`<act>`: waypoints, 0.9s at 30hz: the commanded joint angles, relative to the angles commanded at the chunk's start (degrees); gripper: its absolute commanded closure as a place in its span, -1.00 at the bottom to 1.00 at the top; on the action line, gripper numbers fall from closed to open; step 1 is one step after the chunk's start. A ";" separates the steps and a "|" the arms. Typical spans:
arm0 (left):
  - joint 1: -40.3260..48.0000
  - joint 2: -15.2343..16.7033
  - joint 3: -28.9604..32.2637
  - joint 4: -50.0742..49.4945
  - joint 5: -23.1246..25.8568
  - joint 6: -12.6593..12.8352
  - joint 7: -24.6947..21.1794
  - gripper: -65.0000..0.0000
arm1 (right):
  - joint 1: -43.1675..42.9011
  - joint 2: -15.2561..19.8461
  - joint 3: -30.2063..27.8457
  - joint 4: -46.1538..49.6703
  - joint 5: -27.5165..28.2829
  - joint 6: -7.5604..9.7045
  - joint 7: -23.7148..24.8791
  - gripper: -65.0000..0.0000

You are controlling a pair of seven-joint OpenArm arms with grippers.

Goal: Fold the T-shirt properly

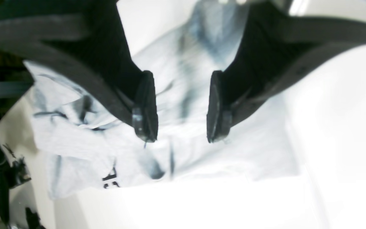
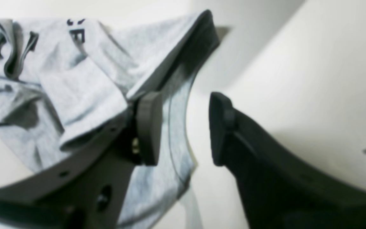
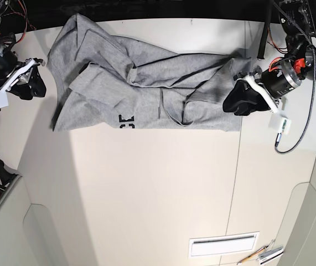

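The right gripper (image 3: 27, 83) has its jaws spread and empty, just beside one end of the shirt (image 3: 146, 94). The shirt lies crumpled, long axis running between both arms. The left gripper (image 3: 242, 100), jaws spread, touches the opposite end, nearer.

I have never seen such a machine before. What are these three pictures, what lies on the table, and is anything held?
This is a robot with two arms. Each arm ends in a gripper with two fingers. The base picture looks down on a white table from above. There the left gripper is on the picture's right and the right gripper on its left. The other two pictures come from small cameras on the wrists, looking out between the fingers. On the table lies a crumpled grey T-shirt with some black letters showing. Both grippers are open and hold nothing. The left one is at the shirt's edge; the right one is beside it.
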 joint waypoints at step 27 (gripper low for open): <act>-1.40 0.02 9.99 -10.08 5.62 0.00 -8.04 -0.13 | 1.42 -0.02 0.00 -0.55 2.43 0.04 -0.63 0.25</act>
